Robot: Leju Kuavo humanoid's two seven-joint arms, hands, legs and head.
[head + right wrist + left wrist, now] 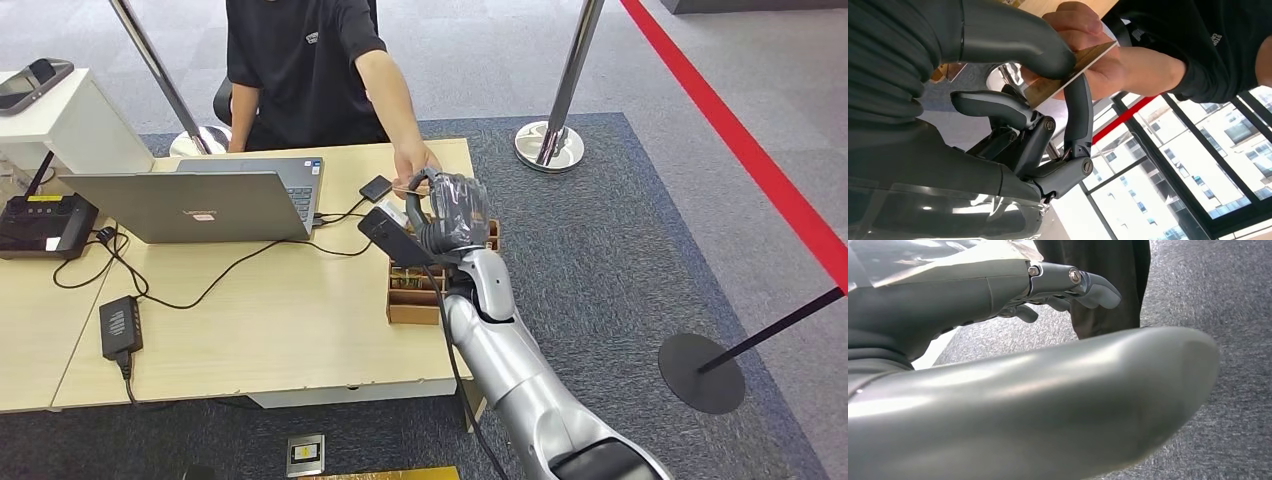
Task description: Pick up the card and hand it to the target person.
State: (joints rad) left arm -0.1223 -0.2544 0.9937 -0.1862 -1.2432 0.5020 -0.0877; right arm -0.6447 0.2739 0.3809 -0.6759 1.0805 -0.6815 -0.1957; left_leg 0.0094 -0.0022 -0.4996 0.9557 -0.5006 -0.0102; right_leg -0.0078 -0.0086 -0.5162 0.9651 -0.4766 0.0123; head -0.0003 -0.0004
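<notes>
Our right hand (1048,100) pinches the thin, stiff, wood-patterned card (1073,70) by one edge between thumb and finger, while the seated person's hand (1083,45) grips its far, likely slippery edge.

Tight spot around the right hand (450,212): wooden box (415,290) directly under it, black adapter (376,188) and cables (240,262) just left, person's hand (413,162) touching on the far side. Further left, blocked by the open laptop (195,205). Plenty of bare desk (290,330) near-left of the box, though. Off the right edge, open carpet (610,260) until the stanchion base (548,145) far right and another base (702,372) near right.
</notes>
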